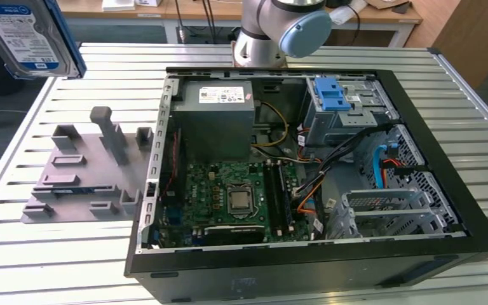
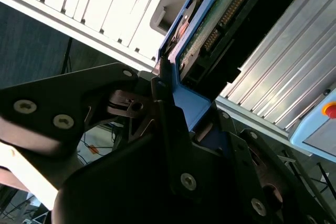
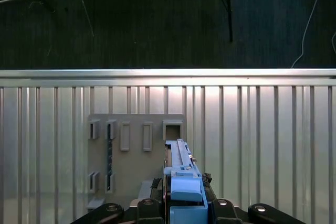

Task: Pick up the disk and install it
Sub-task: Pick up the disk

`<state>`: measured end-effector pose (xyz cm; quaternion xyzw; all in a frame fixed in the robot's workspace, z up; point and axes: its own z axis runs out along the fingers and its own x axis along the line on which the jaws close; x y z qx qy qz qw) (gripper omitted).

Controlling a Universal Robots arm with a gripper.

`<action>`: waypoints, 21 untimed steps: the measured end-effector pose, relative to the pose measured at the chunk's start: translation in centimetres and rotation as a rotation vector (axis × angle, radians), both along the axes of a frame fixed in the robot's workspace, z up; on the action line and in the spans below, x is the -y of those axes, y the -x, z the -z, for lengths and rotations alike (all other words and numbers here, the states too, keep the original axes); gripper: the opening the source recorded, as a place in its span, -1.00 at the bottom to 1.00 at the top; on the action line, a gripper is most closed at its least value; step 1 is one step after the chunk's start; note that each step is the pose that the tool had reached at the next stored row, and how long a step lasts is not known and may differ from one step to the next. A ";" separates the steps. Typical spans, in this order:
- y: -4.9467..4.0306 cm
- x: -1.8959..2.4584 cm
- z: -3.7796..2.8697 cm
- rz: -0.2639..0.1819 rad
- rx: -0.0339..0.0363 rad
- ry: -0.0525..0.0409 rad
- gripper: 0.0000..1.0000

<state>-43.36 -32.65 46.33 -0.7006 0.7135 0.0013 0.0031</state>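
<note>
Slatted metal tabletop (image 1: 49,267) carried an open computer case (image 1: 295,264), with a grey slotted fixture (image 1: 83,184) beside it on the exterior view's left. The disk (image 1: 28,35) hung in the air over that fixture, off the tabletop and apart from the case. Fingers (image 2: 168,103) pinched the disk's (image 2: 210,30) blue rail end, with the disk (image 3: 181,177) sticking out edge-on past them.

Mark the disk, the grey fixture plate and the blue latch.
disk (image 1: 23,32), exterior view, its white-and-blue label.
grey fixture plate (image 1: 68,206), exterior view, its flat base.
blue latch (image 1: 332,95), exterior view, its ridged face.
</note>
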 end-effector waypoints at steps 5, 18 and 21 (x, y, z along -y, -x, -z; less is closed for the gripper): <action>0.00 0.00 -0.35 0.000 0.0000 0.0000 -0.26; 0.00 0.00 -1.21 -0.011 0.0003 -0.0001 -0.26; 0.01 0.00 -1.57 -0.011 0.0003 -0.0006 -0.26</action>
